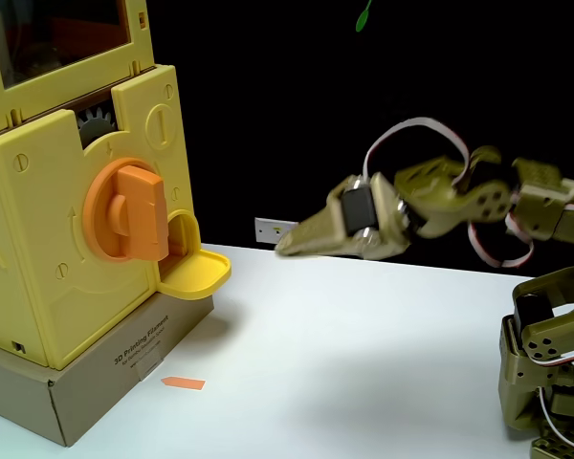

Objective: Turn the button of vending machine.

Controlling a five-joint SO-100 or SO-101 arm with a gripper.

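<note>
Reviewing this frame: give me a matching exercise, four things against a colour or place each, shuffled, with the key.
Things:
1. button
2. scoop tray
3. cardboard box
4. gripper

Descriptions:
A. yellow, jutting out low on the vending machine
B. brown, under the machine
C. orange, on the machine's front
D. olive, in the air to the right of the machine

Pairs: 1-C, 2-A, 3-B, 4-D
</note>
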